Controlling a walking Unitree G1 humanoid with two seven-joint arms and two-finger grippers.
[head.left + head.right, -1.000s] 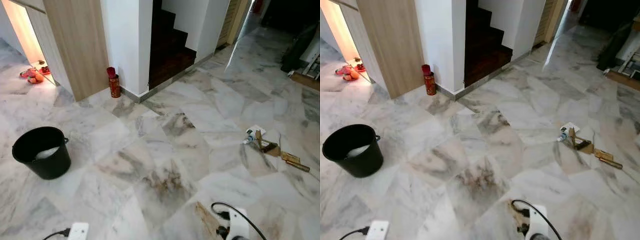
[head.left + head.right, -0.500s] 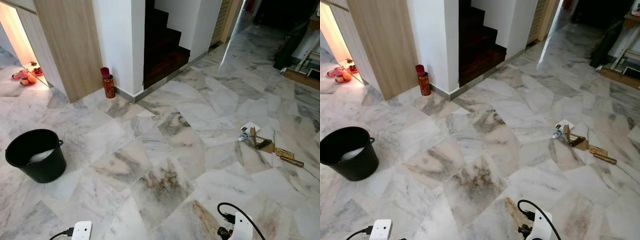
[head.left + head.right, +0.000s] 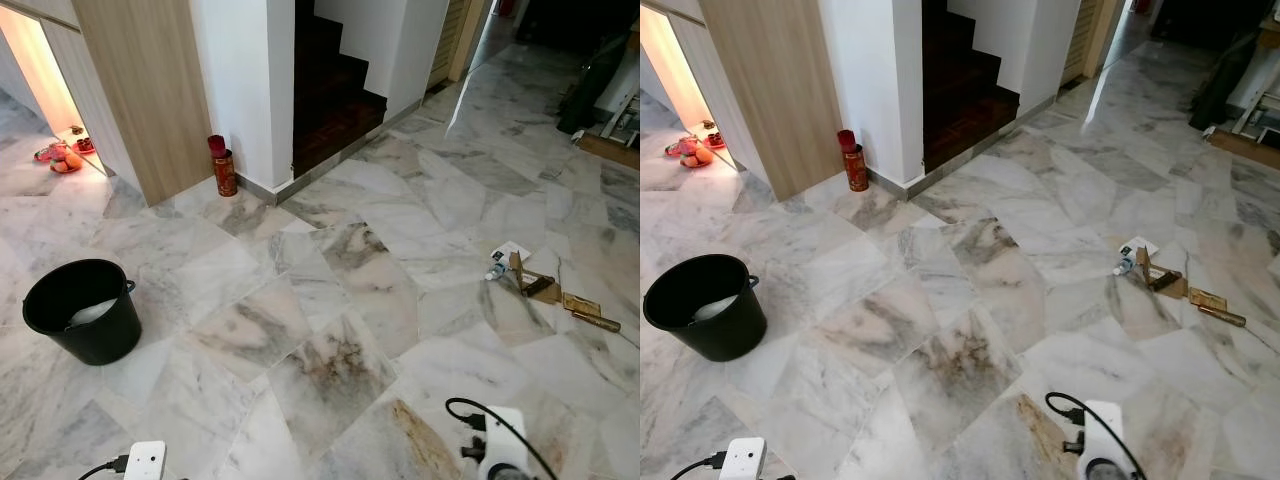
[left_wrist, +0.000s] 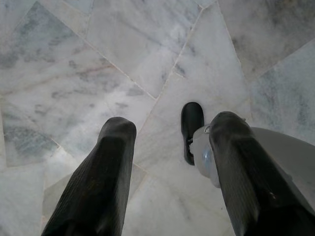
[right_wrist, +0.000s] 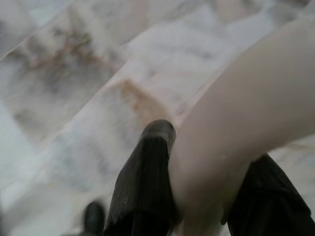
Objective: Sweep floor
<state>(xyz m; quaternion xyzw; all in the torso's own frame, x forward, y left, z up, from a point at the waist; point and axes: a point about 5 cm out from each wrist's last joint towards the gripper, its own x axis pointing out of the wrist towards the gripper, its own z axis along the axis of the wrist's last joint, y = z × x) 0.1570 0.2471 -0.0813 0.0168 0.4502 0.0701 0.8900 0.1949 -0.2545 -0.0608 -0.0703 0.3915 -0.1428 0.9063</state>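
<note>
Right hand (image 5: 197, 196) around white handle (image 5: 236, 123); black bucket (image 3: 82, 310), litter (image 3: 545, 290) beyond.

Floor (image 3: 400, 250) white-grey marble, brown veins; bucket (image 3: 85, 310) black; canister (image 3: 225, 172) red; panel (image 3: 150, 90) light wood.

Head eyes downward, sharing floor (image 3: 330, 300); wrist views close

White wrist housings (image 3: 504, 458) trail looped black cables; each claw (image 4: 172, 172) has two long, ribbed black fingers (image 4: 98, 182).
</note>
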